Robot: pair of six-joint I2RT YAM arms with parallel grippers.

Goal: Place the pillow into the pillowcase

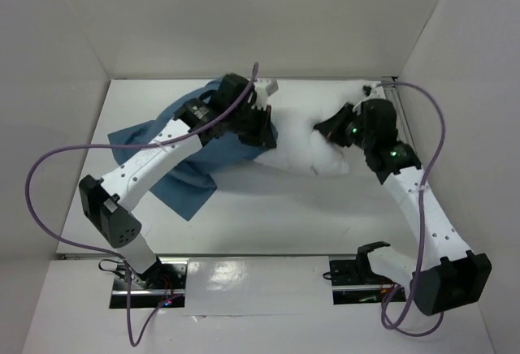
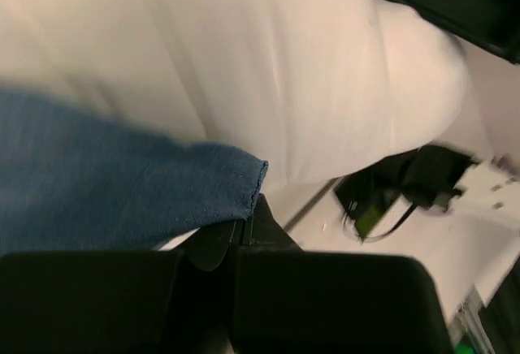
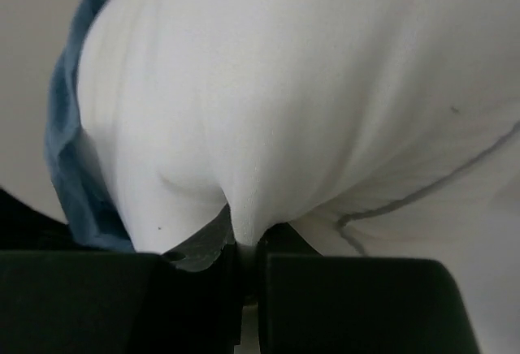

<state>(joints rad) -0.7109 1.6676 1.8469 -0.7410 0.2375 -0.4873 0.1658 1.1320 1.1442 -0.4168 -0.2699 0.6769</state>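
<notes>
Fold of pillow [image 3: 325, 86] in right pincer [image 3: 245, 261].

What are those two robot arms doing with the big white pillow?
They are trying to get the pillow into the blue pillowcase. The left gripper is pinched shut on the edge of the pillowcase. The right gripper is pinched shut on a fold of the pillow's fabric. Blue cloth wraps around the pillow's far end, but most of the pillow is not yet inside.

Left arm [image 1: 154, 159], right arm [image 1: 426, 218] — white shells, black joints, looping purple cables [image 1: 31, 183], green lights [image 1: 395, 152] — black jaws
</notes>
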